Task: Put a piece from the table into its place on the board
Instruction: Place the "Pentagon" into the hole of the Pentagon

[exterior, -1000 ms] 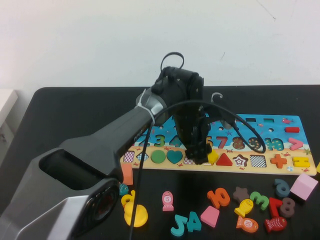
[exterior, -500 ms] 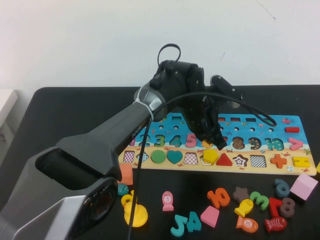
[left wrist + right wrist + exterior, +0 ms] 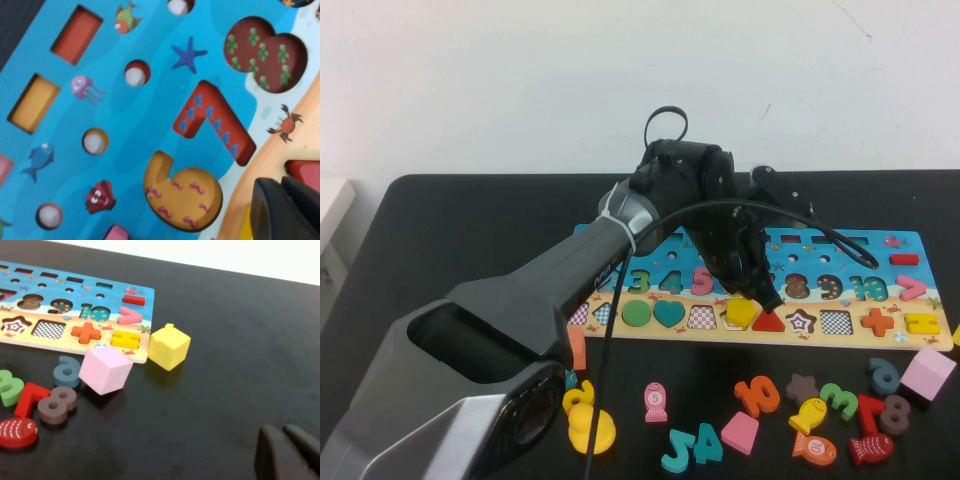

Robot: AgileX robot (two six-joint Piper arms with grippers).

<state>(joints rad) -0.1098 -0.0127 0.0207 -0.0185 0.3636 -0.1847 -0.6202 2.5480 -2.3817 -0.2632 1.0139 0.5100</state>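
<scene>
Not yet seated in the board (image 3: 840, 345), flat yellow pentagon piece (image 3: 741, 312); left gripper (image 3: 767, 298) closed just above, right gripper (image 3: 285, 452) closed, low over table.

The left gripper (image 3: 767, 297) now sits up and to the right of the yellow pentagon piece (image 3: 742, 312), fingers closed and empty; earlier it covered the piece, which now shows partly off its cut-out on the board (image 3: 840, 262)
</scene>
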